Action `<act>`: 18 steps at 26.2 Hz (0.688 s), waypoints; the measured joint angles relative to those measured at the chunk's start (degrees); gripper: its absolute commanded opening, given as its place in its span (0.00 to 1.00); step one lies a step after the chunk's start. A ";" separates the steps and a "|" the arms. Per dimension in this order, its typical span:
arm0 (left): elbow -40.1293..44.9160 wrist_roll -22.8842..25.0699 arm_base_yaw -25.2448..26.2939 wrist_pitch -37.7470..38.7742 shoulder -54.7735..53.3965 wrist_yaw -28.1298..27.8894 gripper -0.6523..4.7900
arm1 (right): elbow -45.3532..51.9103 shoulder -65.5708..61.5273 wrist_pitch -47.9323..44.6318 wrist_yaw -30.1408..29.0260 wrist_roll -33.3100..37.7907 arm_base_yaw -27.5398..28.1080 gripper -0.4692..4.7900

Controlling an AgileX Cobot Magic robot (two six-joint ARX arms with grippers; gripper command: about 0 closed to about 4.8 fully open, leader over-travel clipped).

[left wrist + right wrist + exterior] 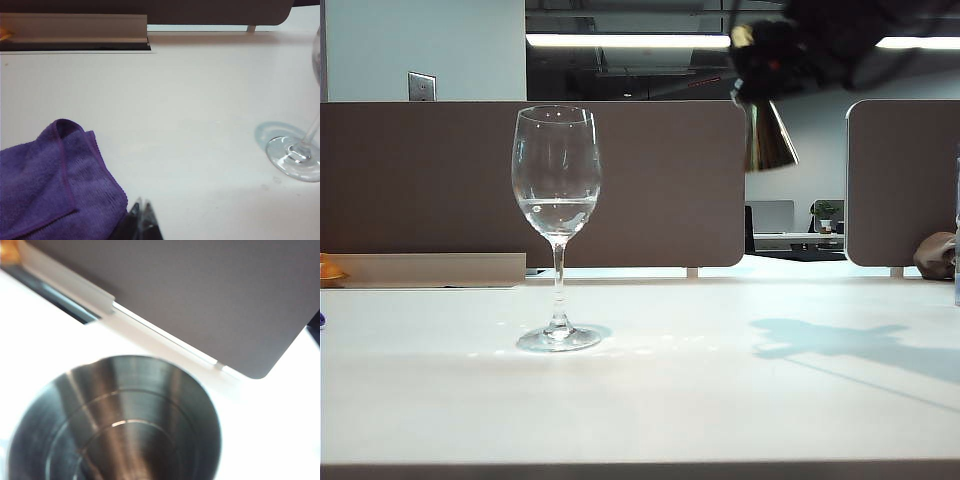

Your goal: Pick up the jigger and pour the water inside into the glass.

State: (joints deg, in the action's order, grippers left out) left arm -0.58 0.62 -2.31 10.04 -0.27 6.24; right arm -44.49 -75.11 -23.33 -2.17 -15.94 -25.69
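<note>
The glass (557, 215) stands upright on the white table (700, 390), left of centre, with a shallow layer of water (558, 212) low in its bowl. Its foot (295, 157) also shows in the left wrist view. High at the upper right, well above the table, my right gripper (760, 85) is a dark blur shut on the gold jigger (770, 138); the lower cone hangs below it. In the right wrist view the jigger's open metal cup (125, 425) fills the foreground, with no liquid visible. My left gripper (142, 206) rests shut low over the table beside a purple cloth.
A purple cloth (50, 185) lies on the table next to the left gripper. Brown partition panels (660, 180) and a pale rail (430, 268) close off the back edge. A brown object (934, 256) sits at the far right.
</note>
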 measured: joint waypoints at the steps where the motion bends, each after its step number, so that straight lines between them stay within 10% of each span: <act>1: 0.00 0.00 0.02 0.02 0.00 0.00 0.11 | 1.64 -0.13 -1.79 -1.64 1.97 0.90 0.09; 18: 0.00 0.00 0.00 0.02 0.00 0.00 0.11 | 9.62 -13.31 -14.34 -13.03 8.98 4.42 0.09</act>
State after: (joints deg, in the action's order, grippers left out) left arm -0.58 0.62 -2.31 10.07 -0.27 6.24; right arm -34.87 -88.42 -37.67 -15.20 -6.96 -21.28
